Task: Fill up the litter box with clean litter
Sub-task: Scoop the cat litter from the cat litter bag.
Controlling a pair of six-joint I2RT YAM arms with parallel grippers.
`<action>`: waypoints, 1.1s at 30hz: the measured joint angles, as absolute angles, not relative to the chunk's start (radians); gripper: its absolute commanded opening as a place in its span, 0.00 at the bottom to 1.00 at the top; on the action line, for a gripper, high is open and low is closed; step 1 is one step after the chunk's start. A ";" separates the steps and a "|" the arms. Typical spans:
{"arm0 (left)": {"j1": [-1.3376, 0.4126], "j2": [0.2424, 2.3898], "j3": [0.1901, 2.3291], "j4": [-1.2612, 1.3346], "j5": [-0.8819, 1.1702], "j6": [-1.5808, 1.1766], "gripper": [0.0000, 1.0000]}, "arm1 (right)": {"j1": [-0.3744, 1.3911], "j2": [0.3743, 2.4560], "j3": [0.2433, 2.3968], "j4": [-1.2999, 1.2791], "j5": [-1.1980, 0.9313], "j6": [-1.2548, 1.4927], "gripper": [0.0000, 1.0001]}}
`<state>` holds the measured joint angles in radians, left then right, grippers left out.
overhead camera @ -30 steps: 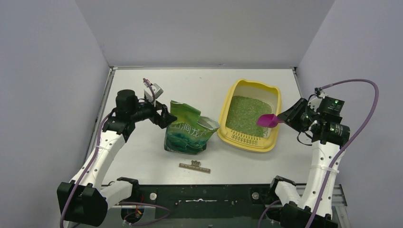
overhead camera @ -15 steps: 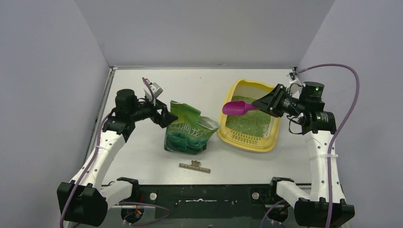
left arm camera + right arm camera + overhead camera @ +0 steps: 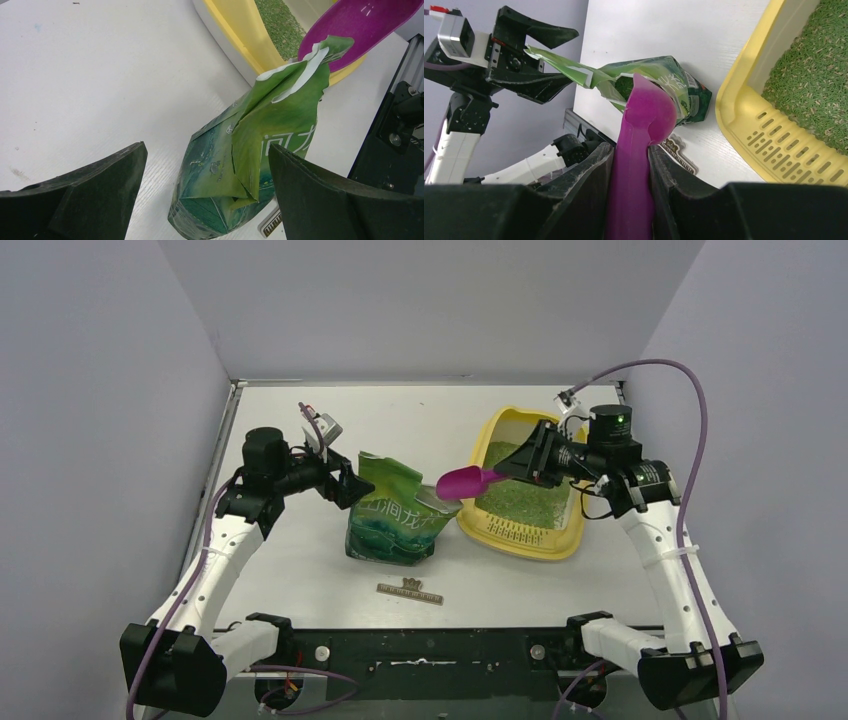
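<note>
The pale yellow litter box [image 3: 520,532] stands at the right, slotted grate strip toward me, with light-green litter [image 3: 522,496] spread inside. Both also show in the right wrist view, the litter box [image 3: 744,115] and the litter [image 3: 814,80]. My right gripper [image 3: 517,467] is shut on the handle of a magenta scoop [image 3: 460,482], whose bowl hangs at the open mouth of a green bag [image 3: 400,515]. The bowl's inside looks empty in the left wrist view [image 3: 360,22]. My left gripper [image 3: 347,485] is open, its jaws astride the bag's left top edge [image 3: 240,150].
A small brown label strip [image 3: 410,591] lies on the white table in front of the bag. Grey walls close in the left, back and right. A black rail [image 3: 430,650] runs along the near edge.
My right arm has swung left, carrying the scoop from over the litter box to the bag's mouth. The left arm and the bag have not moved.
</note>
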<state>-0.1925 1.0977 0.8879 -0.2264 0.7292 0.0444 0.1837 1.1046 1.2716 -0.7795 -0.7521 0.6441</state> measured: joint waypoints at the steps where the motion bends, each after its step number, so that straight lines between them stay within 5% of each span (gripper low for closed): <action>1: -0.192 1.098 0.888 -0.226 0.729 0.044 0.91 | 0.196 1.110 1.272 -0.781 -0.745 0.643 0.00; 25: -0.192 1.098 0.883 -0.197 0.771 0.037 0.91 | 0.433 1.330 1.273 -0.658 -0.682 0.654 0.00; 29: -0.192 1.098 0.878 -0.174 0.823 0.033 0.77 | 0.476 1.365 1.279 -0.640 -0.677 0.661 0.00; 33: -0.190 1.098 0.873 -0.159 0.858 0.027 0.52 | 0.533 1.415 1.287 -0.633 -0.657 0.664 0.00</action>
